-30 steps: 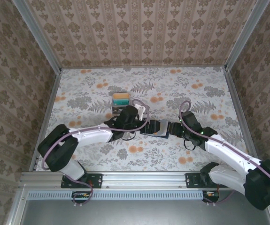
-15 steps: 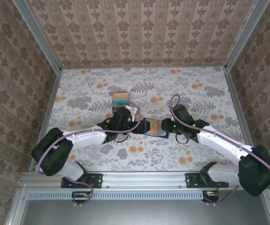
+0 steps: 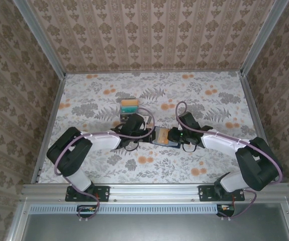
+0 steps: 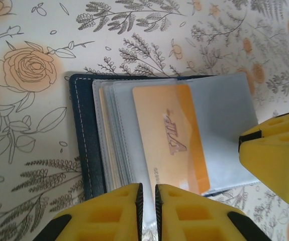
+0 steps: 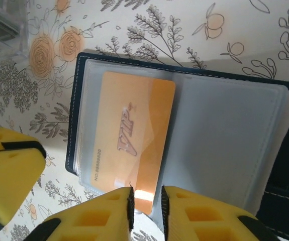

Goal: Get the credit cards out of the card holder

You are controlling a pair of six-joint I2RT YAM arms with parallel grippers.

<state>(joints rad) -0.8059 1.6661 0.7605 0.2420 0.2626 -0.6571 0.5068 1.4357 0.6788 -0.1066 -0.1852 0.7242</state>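
Observation:
The navy card holder lies open on the floral table between both grippers. Its clear sleeves are spread, and a yellow-orange VIP card sits in the top sleeve. More card edges show in the sleeves near the spine. My left gripper is down at the holder's left edge, its jaws almost together over the sleeve's rim. My right gripper stands a narrow gap apart, straddling the lower corner of the VIP card. The right gripper's yellow finger shows beside the holder.
A clear slotted rack holding a yellow and a teal card stands just behind the left gripper; its corner shows in the right wrist view. Patterned walls close in the table on three sides.
Both grippers have come lower and moved left. The right arm swung left and its wrist came over the holder, where the yellow-orange card now faces up.

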